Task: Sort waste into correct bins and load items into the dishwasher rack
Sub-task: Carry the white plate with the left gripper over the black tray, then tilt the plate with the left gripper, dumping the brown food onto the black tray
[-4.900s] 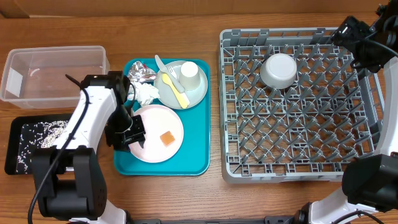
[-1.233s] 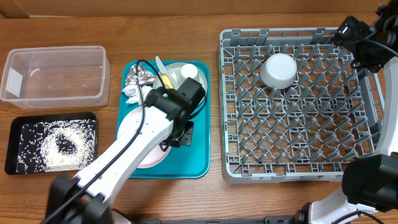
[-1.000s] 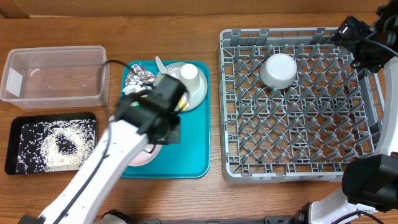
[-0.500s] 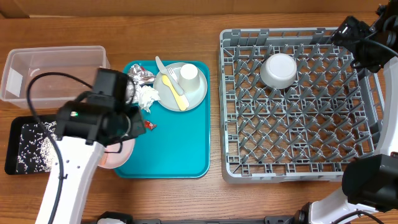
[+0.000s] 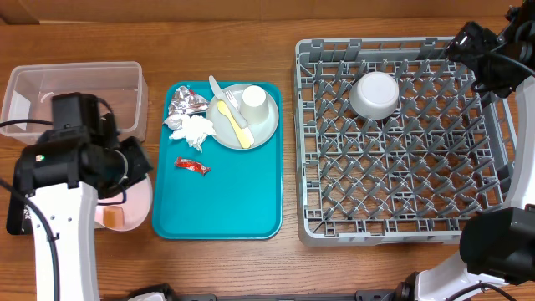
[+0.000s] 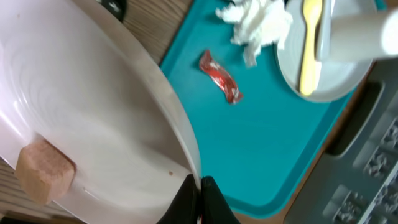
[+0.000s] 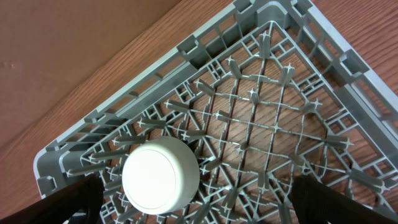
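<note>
White plate, with an orange cube sitting on its face, hangs just off the left edge of the teal tray, its rim pinched tight in the left gripper. It seems to be held at a slant. The black tray, mostly hidden beneath the arm left of the teal tray, is probably the bin for food scraps, so the cube looks due to be tipped there.

On the teal tray lie foil, napkin and red packet. Beside them a grey-green plate carries a fork and cup, likely waiting their turn. The clear tub sits off the teal tray's far left corner.

Right of the teal tray, the rack holds one bowl, mouth down as for washing. The right gripper, fingers spread wide and empty, hovers above the rack's far corner.
</note>
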Tool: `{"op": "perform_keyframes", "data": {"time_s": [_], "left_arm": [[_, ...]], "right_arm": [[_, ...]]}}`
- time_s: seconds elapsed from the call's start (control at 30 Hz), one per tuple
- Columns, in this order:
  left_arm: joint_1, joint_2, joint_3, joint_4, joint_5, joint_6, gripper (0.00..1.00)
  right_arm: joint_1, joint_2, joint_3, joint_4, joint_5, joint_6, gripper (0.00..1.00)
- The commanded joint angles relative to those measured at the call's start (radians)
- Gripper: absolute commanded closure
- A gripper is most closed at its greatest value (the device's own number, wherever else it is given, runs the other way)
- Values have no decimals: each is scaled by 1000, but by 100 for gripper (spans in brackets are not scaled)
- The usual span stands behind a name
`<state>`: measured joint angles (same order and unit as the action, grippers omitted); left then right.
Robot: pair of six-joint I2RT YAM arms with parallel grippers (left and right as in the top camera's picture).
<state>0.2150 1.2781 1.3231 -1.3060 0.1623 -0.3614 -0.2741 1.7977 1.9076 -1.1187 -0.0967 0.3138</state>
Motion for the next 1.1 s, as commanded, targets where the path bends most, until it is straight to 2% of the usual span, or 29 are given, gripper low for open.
{"op": "perform_keyframes", "data": {"time_s": [0.0,0.43,0.8,0.93,1.07], "left_arm": [[70,-6,23,34,27,33,96],[153,108,23,201,47,63,96],[186,109,23,274,66,78,96],[248,109,23,275,138,66,96],[353,109,23,282,323,116,96]], "right_arm": [[-2,-34,11,3,10,5,0],[-2,-34,11,3,10,5,0],[-2,-34,11,3,10,5,0],[-2,-34,11,3,10,5,0],[-2,-34,11,3,10,5,0]]}}
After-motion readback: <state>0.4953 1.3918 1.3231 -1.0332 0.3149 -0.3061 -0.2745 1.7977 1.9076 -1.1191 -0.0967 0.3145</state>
